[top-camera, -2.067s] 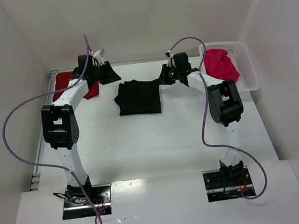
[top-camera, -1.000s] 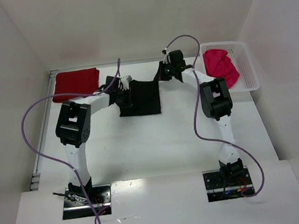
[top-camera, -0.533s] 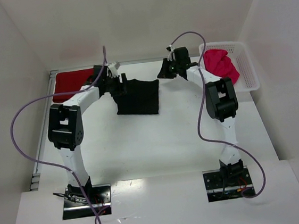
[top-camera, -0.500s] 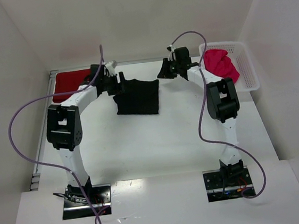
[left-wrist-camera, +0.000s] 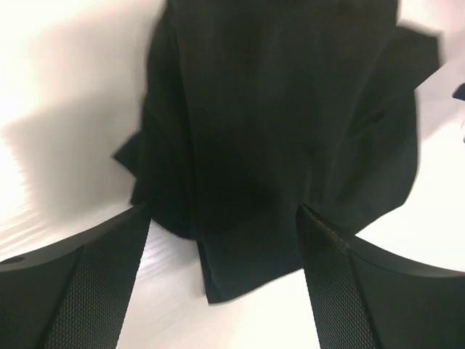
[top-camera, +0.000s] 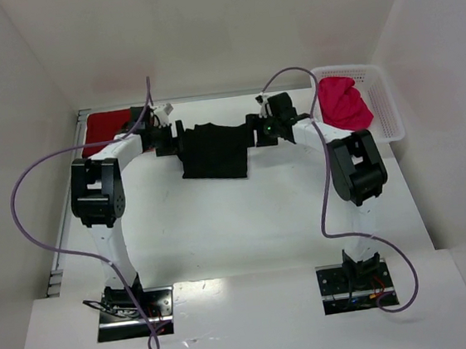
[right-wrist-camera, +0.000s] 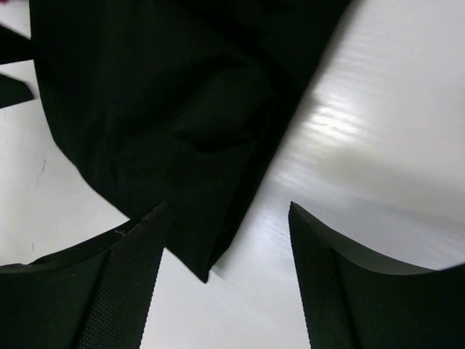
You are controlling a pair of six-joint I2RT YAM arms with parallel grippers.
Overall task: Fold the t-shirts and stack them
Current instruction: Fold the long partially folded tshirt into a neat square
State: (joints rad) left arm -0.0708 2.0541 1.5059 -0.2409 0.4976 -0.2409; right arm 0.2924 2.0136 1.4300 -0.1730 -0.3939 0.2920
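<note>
The black t-shirt (top-camera: 214,151) lies folded on the white table at the back middle. My left gripper (top-camera: 174,141) is at its left edge and my right gripper (top-camera: 252,131) at its right edge, both open and low over the table. In the left wrist view the black t-shirt (left-wrist-camera: 290,123) lies slack between and beyond the open fingers (left-wrist-camera: 102,276). In the right wrist view a corner of the black t-shirt (right-wrist-camera: 160,109) rests by the left finger (right-wrist-camera: 123,276). The dark red t-shirt (top-camera: 95,132) lies folded at the back left. The pink-red t-shirt (top-camera: 344,103) is bunched in the basket.
A white mesh basket (top-camera: 387,112) stands at the back right corner. White walls close in the table at the back and both sides. Purple cables loop off both arms. The left arm partly covers the dark red shirt.
Both grippers have gone from shut to open. The left gripper has come down to the shirt's left edge, the right has come down to its right edge.
</note>
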